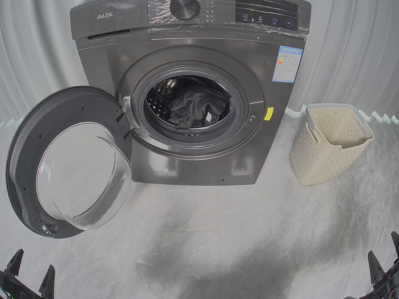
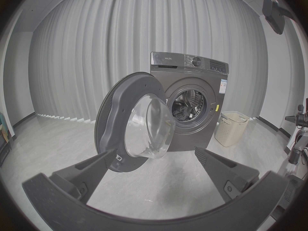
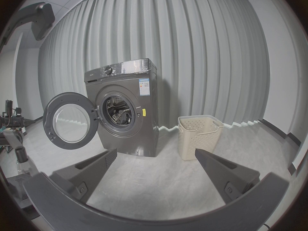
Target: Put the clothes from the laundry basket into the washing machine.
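clothes [image 1: 195, 106] dark heap in washing machine [image 1: 187, 167] | laundry basket [image 1: 316, 158] bottom hidden

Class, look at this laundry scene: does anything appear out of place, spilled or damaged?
Nothing is spilled or damaged. One oddity: wrinkled clear plastic film covers the control panel of the washing machine. Dark clothes lie inside the drum, none on the floor.

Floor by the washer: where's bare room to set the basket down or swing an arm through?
Bare floor spans the wide patch in front of the washing machine, between the open door and the laundry basket. The gap between machine and basket is tight. The door crowds the left; dark clothes lie inside the machine.
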Available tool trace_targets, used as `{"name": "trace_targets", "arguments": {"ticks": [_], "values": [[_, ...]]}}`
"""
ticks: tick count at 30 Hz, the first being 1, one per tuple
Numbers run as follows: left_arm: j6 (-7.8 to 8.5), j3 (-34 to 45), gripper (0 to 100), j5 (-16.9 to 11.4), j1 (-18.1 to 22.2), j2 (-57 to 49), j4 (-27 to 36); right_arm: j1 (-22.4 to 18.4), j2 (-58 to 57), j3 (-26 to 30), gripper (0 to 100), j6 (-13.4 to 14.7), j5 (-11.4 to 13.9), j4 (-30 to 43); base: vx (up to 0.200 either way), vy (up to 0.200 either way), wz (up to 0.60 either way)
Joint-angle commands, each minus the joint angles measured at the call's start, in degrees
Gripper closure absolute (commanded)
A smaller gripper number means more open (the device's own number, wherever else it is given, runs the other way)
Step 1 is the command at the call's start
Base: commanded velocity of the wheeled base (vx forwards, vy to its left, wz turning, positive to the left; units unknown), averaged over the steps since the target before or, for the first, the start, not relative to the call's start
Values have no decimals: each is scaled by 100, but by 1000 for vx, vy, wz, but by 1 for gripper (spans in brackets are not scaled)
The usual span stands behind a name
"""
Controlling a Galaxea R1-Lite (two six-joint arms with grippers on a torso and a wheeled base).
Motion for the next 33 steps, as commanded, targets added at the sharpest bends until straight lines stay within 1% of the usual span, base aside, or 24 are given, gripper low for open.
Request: {"name": "trace_targets", "arguments": {"ticks": [1, 3, 4, 5, 6, 7, 8, 9, 10, 11, 12, 13, 14, 16, 17, 19, 26, 28, 32, 33], "values": [[53, 92, 0, 92, 11, -137, -25, -13, -44, -22, 0, 11, -1045, 308, 0, 0, 0], [35, 92, 0, 101, 20, -137, -25, -31, -70, -145, 0, 29, -1071, 607, 0, 0, 0], [26, 92, 0, 101, 20, -137, -25, -31, -70, -145, 0, 38, -1062, 607, 0, 0, 0], [-18, 92, 0, 101, 20, -137, -25, -22, -70, -145, 0, 99, -992, 634, 0, 0, 0], [-18, 92, 0, 101, 20, -137, -25, -22, -61, -145, 0, 99, -948, 607, 0, 0, 0], [-18, 92, 0, 110, 20, -137, -25, -22, -70, -145, 0, 117, -957, 607, 0, 0, 0], [-18, 92, 0, 101, 20, -137, -25, -31, -61, -145, 0, 161, -1036, 598, 0, 0, 0], [-26, 92, 0, 110, 20, -137, -25, -40, -53, -127, 0, 275, -1203, 598, 0, 200, 0], [-26, 92, 0, 110, 20, -137, -25, -40, -53, -127, 0, 275, -1203, 598, 0, 200, 0], [-35, 92, 0, 110, 20, -137, -25, -40, -61, -119, 0, 398, -1300, 607, 0, 200, 0], [-35, 101, 0, 110, 20, -137, -25, -31, -53, -119, 0, 354, -1247, 598, 0, 200, 0], [-35, 92, 0, 119, 20, -137, -25, -22, -61, -101, 0, 310, -1106, 616, 0, 200, 0], [-35, 92, 0, 119, 20, -137, -25, -22, -53, -101, 0, 301, -1089, 616, 0, 200, 0], [-26, 92, 0, 119, 20, -137, -25, -22, -53, 5, 0, -59, -482, 572, 0, 200, 0], [-9, 92, 0, 119, 20, -137, -25, -13, -53, 5, 0, -94, -403, 546, 0, 200, 0], [0, 101, 0, 119, 20, -137, -25, -13, -61, 22, 0, -85, -456, 519, 0, 200, 0], [-18, 92, 0, 119, 20, -137, -25, -22, -61, 31, 0, -85, -447, 475, 0, 200, 0], [0, 92, 0, 119, 20, -137, -25, -22, -61, 40, 0, -50, -456, 467, 0, 0, 0], [-35, 92, 0, 101, 20, -137, -25, -13, -61, 40, 0, -68, -465, 475, 0, 0, 0], [-44, 92, 0, 101, 20, -137, -25, -13, -61, 40, 0, -68, -465, 475, -200, 0, 0]]}}
